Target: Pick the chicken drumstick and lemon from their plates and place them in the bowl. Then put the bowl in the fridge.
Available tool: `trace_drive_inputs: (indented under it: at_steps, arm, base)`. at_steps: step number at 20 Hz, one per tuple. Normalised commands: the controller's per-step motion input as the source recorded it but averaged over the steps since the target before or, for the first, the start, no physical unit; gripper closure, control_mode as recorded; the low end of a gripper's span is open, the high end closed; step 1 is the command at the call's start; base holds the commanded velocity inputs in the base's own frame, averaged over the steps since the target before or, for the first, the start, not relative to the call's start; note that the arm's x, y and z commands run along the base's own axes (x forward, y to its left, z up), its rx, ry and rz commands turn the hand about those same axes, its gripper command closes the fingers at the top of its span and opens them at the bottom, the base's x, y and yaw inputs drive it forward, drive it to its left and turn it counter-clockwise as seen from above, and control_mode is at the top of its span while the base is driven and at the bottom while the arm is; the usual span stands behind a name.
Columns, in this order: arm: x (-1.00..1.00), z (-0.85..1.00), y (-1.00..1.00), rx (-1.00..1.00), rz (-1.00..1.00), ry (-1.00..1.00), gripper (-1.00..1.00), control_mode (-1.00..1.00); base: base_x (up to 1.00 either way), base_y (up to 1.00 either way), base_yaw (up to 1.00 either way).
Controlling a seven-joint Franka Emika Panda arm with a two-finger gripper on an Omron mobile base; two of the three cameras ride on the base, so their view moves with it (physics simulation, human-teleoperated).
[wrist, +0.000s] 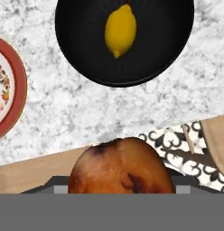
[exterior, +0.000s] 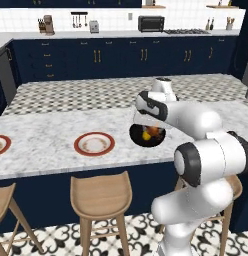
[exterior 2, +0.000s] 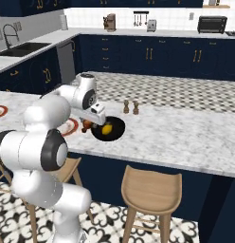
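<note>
My gripper (exterior 2: 88, 122) is shut on the chicken drumstick (wrist: 121, 167), a reddish-brown lump held in the air just off the near rim of the black bowl (wrist: 82, 49). The drumstick sits between the fingertips in the hand view. In the bowl lies the yellow lemon (wrist: 120, 30). From the left base view the drumstick (exterior: 155, 131) hangs over the bowl (exterior: 139, 140), beside the lemon (exterior: 146, 135). One red-rimmed plate (exterior: 79, 145) sits bare left of the bowl, and another plate (exterior: 6, 145) lies at the far left. The fridge is out of view.
The bowl stands near the front edge of the marble island counter (exterior 2: 185, 137). Two small shakers (exterior 2: 131, 107) stand behind it. Wooden stools (exterior: 101, 195) line the front of the island, with one stool (exterior 2: 150, 187) to the right.
</note>
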Motion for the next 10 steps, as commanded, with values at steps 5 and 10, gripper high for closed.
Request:
trace_drive_inputs:
  at_steps: [5,10]
  arm:
    - [1.0,-0.12,-0.21,0.0,0.0,0.19,1.0,-1.0]
    - [0.99,-0.52,-0.01,0.0,0.01,0.06,1.0,-1.0]
  base:
    - [0.0,0.0,0.0]
    - [0.0,0.0,0.0]
